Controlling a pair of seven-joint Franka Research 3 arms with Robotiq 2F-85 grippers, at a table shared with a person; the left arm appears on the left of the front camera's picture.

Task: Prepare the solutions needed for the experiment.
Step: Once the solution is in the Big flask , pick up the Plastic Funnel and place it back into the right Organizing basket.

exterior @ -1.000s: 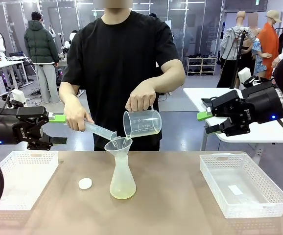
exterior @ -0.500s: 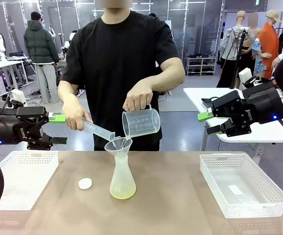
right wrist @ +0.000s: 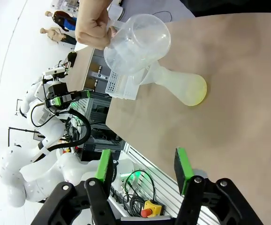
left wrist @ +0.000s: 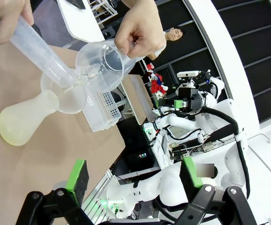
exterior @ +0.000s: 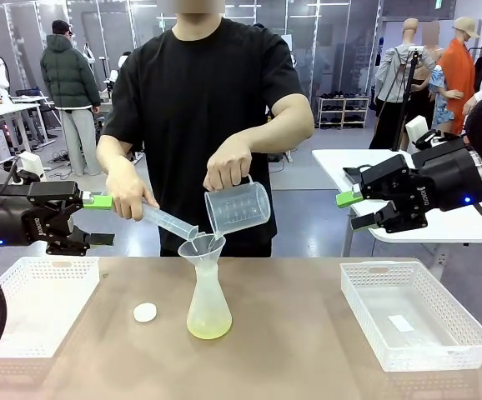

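— Brown desk (exterior: 308, 333) first. Where, the solutions (exterior: 208, 327)?
— Shallow in flask (exterior: 208, 300) bottom, desk centre, under funnel (exterior: 202, 247) and tilted beaker (exterior: 239, 207); white stopper (exterior: 145, 312) at flask's nine o'clock.
— And fingers?
— At nine o'clock, left fingers (exterior: 99, 201): wide apart, empty. At three o'clock, right fingers (exterior: 347, 198): parted, holding nothing.

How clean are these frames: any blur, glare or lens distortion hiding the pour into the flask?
Front view: evenly lit and sharp; the flask and its pale yellow-green liquid read clearly, with no strong glare. Left wrist view: rolled sideways, with wide-angle bending at the edges, yet the funnel is sharp. Right wrist view: the same bending, with the beaker in focus.
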